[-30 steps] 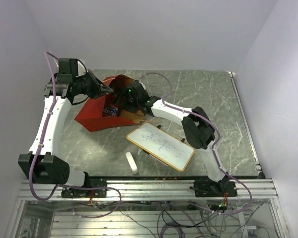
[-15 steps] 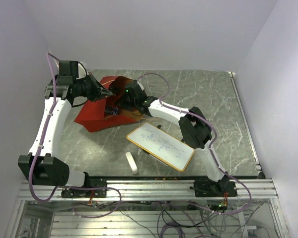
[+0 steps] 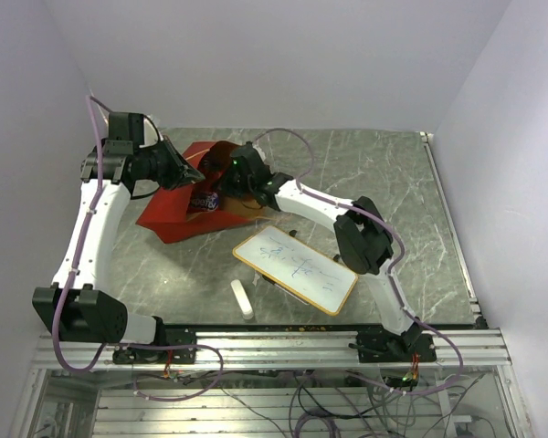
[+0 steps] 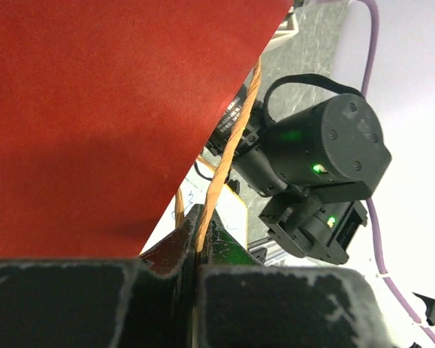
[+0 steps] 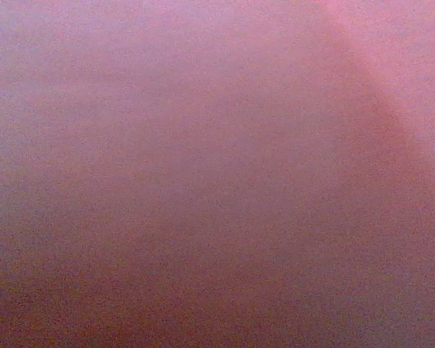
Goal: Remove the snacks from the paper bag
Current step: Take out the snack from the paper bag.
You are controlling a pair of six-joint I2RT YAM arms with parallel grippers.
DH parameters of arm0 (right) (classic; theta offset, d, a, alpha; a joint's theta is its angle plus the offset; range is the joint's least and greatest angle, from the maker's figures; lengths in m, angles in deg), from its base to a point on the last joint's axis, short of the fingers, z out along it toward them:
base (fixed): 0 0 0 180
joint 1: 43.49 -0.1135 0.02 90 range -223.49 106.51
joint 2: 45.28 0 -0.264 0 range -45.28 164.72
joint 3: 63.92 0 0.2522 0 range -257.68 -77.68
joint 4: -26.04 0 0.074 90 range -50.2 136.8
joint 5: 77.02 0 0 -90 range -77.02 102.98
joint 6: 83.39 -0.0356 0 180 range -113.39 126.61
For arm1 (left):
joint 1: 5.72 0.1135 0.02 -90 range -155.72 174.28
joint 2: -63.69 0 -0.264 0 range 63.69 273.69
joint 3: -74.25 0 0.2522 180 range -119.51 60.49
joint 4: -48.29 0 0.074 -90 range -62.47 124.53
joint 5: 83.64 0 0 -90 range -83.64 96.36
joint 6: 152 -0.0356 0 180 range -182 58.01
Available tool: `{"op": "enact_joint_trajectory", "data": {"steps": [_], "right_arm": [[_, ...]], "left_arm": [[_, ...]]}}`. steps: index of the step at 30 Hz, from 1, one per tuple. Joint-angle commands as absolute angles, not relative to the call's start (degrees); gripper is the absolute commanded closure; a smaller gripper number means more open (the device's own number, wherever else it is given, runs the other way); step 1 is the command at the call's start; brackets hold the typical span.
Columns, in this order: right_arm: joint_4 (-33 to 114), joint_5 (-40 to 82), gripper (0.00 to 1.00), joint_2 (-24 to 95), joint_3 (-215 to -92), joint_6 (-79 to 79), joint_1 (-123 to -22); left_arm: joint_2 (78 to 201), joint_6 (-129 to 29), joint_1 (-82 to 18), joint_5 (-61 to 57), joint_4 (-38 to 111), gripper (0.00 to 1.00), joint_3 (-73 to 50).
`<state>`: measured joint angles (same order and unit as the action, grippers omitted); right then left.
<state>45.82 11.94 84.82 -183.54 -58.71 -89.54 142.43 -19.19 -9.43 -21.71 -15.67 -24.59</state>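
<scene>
Two arms attend the paper bag (image 3: pixel 169 217), which lies on its side at the far left of the table (image 3: pixel 393 182). In the overhead view its mouth is judged to face roughly 4 o'clock.

Left gripper (image 4: pixel 196 243): fingers together, clamped on the twine handle (image 4: pixel 228 148), with the bag's red wall hanging close against the wrist camera. It sits at the bag's 11 o'clock side.

Right gripper (image 3: pixel 221 188): entered into the mouth from 4 o'clock. Its fingertips are hidden overhead, and its wrist view gives only a blurred reddish field. The fingers are closed; on what cannot be determined.

Contents: one purple pack (image 3: pixel 204 202) shows in the mouth, just beside the right gripper at about its 8 o'clock. Other packets, if any, are out of sight.

Assessment: the right arm is the nearer one, and extraction would run back along the bag's axis toward 4 o'clock. The whiteboard (image 3: pixel 295 269) lies near that path and warrants clearance.
</scene>
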Motion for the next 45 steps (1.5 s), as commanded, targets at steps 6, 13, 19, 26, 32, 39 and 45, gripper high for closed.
{"op": "enact_joint_trajectory", "data": {"steps": [6, 13, 19, 26, 32, 39, 45], "right_arm": [[45.1, 10.6, 1.0, 77.6, -184.8, -57.4, -87.8], [48.1, 10.1, 1.0, 76.4, -188.2, -55.9, -87.7], [50.9, 10.0, 1.0, 74.8, -191.6, -54.1, -87.5], [52.7, 10.9, 1.0, 71.7, -192.0, -52.5, -87.6], [55.8, 10.7, 1.0, 68.3, -194.0, -49.1, -87.5], [57.3, 8.8, 1.0, 61.0, -190.6, -41.2, -87.1], [53.9, 10.2, 1.0, 52.5, -184.5, -32.8, -86.6]], "left_arm": [[142.8, -22.2, -9.4, -20.4, -19.4, 0.93, -30.7], [144.9, -22.5, -8.4, -20.5, -20.1, 0.93, -34.7], [146.0, -21.5, -6.6, -22.3, -19.2, 0.93, -35.2], [147.2, -20.1, -4.7, -23.0, -18.9, 0.93, -34.1], [147.5, -19.8, -3.7, -23.2, -19.2, 0.93, -34.3], [147.6, -20.0, -3.3, -23.1, -19.6, 0.93, -34.6], [148.0, -20.5, -3.0, -23.2, -19.6, 0.93, -35.2]]}}
